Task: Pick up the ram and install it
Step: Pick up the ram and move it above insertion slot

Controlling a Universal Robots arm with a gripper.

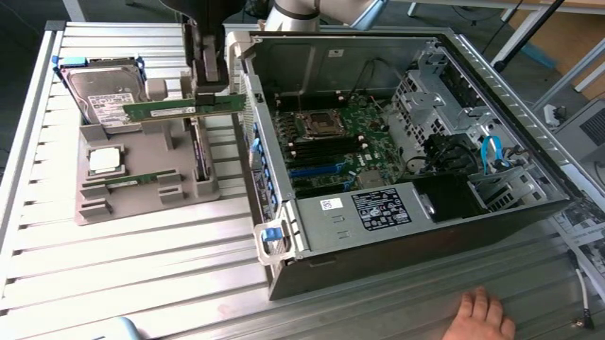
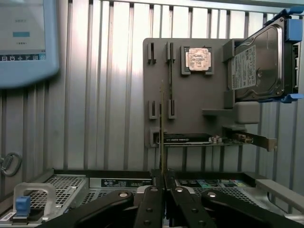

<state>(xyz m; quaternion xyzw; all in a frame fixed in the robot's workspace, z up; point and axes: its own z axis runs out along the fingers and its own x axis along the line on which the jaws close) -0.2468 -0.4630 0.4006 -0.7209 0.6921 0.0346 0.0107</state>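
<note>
Ribbed, shiny metal table; matt grey plastic holder (smooth); green circuit-board ram

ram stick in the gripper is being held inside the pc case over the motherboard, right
Not inside the case. The gripper holds the ram stick outside the pc case, above the grey tray beside it; the exterior view shows this.

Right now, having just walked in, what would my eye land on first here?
The open computer case sits in the middle, its green circuit board laid bare. At the exterior view's left, the black gripper is shut on a long green memory stick, held over a grey parts tray with a hard drive on it. A person's hand rests beside the case, at that view's lower edge.
</note>
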